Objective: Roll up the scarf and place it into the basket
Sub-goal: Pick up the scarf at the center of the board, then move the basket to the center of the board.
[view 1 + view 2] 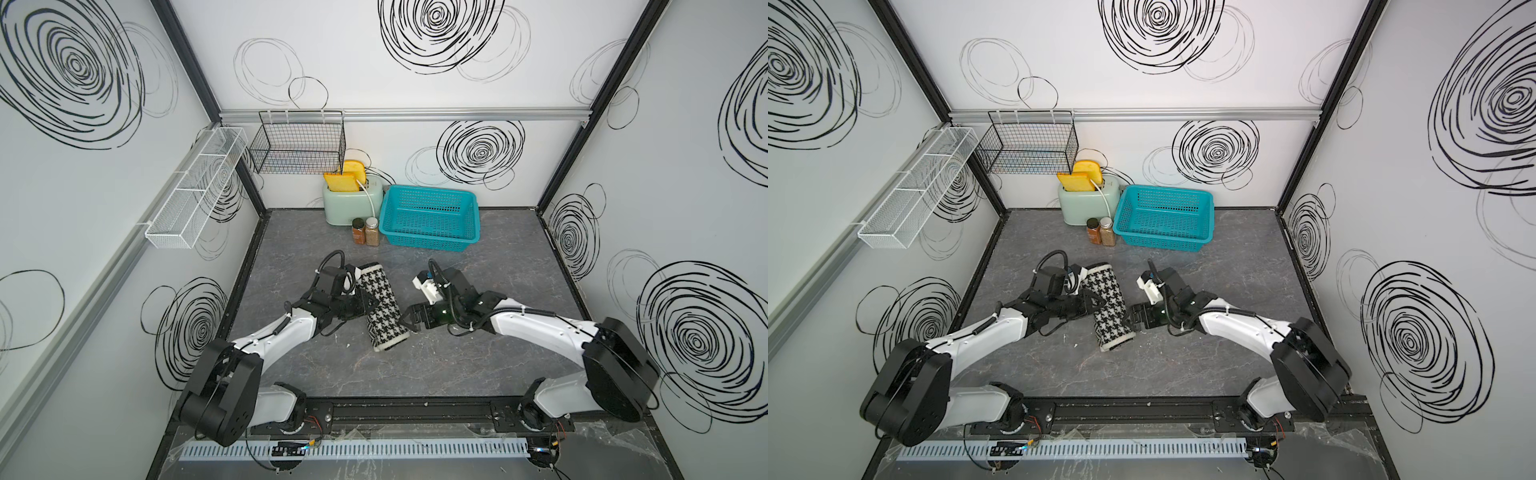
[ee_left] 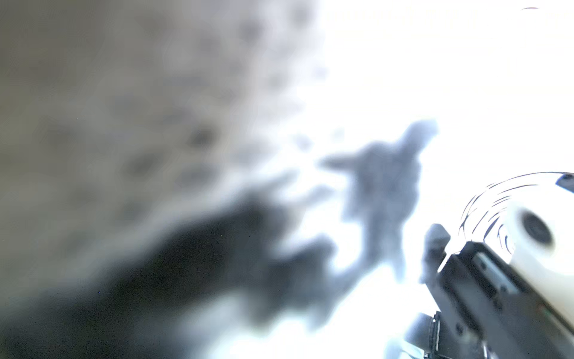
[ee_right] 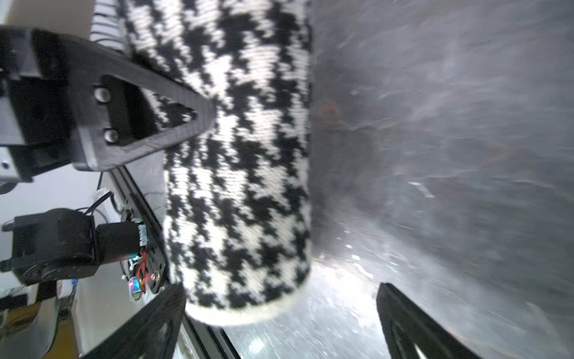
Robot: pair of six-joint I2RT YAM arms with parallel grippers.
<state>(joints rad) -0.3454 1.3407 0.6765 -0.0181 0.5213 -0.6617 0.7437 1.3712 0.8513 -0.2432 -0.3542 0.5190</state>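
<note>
The scarf [image 1: 381, 305] [image 1: 1109, 306] lies rolled into a tight houndstooth cylinder mid-table, slanting from far left to near right. My left gripper [image 1: 365, 306] [image 1: 1095, 302] is at the roll's left flank, shut on the scarf. One of its fingers [image 3: 149, 102] lies across the top of the roll and the other is hidden. The left wrist view shows blurred cloth [image 2: 139, 124], white glare and part of the gripper. My right gripper [image 1: 409, 324] [image 3: 279, 289] stands open beside the roll's near end and holds nothing. The turquoise basket [image 1: 428, 241] [image 1: 1160, 243] stands empty at the back, right of centre.
A mint toaster [image 1: 351, 203] with yellow slices and two spice jars [image 1: 365, 232] stand just left of the basket. On the walls hang a black wire basket [image 1: 297, 145] and a white mesh rack [image 1: 195, 191]. Grey tabletop [image 1: 478, 266] lies between the roll and the basket.
</note>
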